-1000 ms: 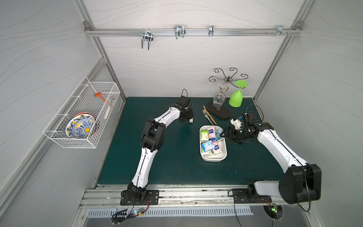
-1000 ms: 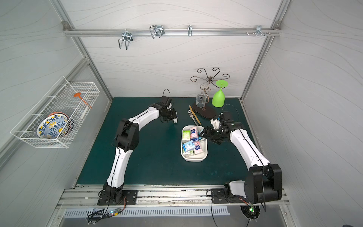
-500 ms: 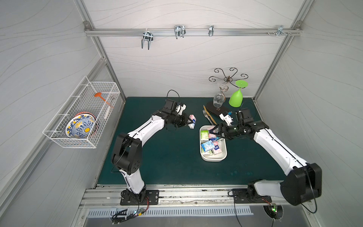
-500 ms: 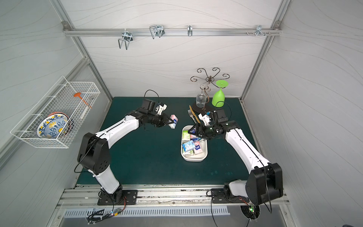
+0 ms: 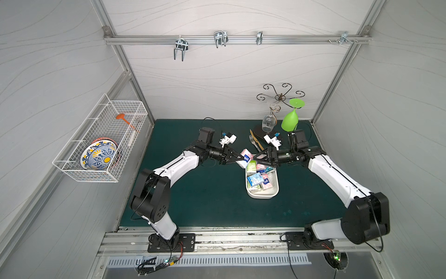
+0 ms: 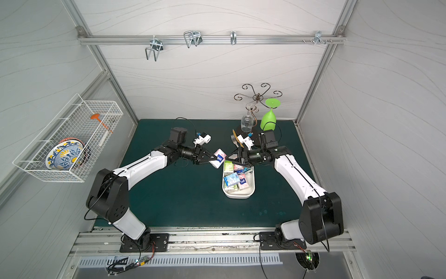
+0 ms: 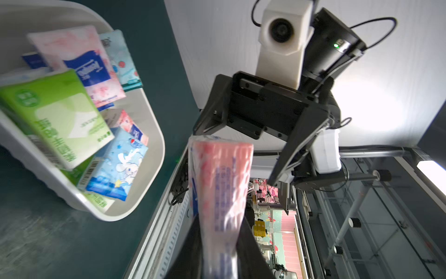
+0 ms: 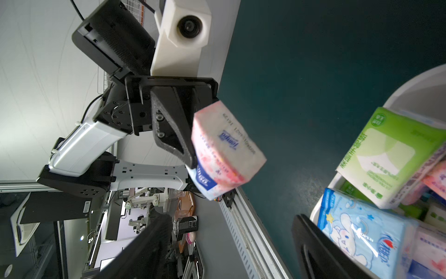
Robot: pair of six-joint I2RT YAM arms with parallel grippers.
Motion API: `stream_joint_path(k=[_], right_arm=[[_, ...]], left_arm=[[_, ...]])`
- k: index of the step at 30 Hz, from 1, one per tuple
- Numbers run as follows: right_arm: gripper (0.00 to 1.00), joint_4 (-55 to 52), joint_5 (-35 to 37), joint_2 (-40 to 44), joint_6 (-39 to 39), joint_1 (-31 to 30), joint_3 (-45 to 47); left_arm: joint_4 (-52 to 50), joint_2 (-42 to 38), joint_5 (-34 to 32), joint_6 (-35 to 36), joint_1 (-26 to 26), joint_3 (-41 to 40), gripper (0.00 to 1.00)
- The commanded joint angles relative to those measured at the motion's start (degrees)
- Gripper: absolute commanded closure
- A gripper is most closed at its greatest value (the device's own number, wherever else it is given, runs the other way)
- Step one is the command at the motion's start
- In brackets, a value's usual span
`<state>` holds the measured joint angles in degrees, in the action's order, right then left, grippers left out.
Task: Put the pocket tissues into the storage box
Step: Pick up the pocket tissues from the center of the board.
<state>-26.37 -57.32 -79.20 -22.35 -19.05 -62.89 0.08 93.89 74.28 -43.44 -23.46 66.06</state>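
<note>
Two robot arms meet at the far end of a white storage box (image 5: 263, 196) on a dark green surface (image 5: 205, 193).

The left claw (image 5: 239, 158) is clamped on a pink pocket tissue pack (image 5: 245, 157), held in the air just beside the box's far end and outside its rim; the right claw (image 5: 256, 160) faces it from above that same end, jaws apart and holding nothing; its tips seem close to the pack, though contact is hard to judge; inside the box lie more packs, among them a light green pack (image 5: 252, 168) and a light blue pack (image 5: 255, 180).
</note>
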Motion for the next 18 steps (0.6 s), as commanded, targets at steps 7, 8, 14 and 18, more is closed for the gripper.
stream_joint_path(k=[7, 8, 14, 18], right_arm=[[0.21, 11.8, -3.6, 0.0, -4.9, -2.0, 1.5], [0.23, 12.6, -3.7, 0.1, -5.3, -2.2, 1.3], [0.59, 14.1, -4.8, -1.2, -6.7, -3.4, 0.2], [0.78, 14.1, -5.2, -0.8, -6.8, -3.7, 0.8]], left_arm=[[7.5, -2.5, 6.2, -5.5, -2.9, 0.0, 0.97], [7.4, -2.5, 6.1, -5.6, -3.0, -0.3, 0.97], [7.1, -2.3, 4.7, -6.0, -3.2, -0.1, 0.97], [7.1, -2.0, 3.8, -6.2, -3.2, 0.4, 0.96]])
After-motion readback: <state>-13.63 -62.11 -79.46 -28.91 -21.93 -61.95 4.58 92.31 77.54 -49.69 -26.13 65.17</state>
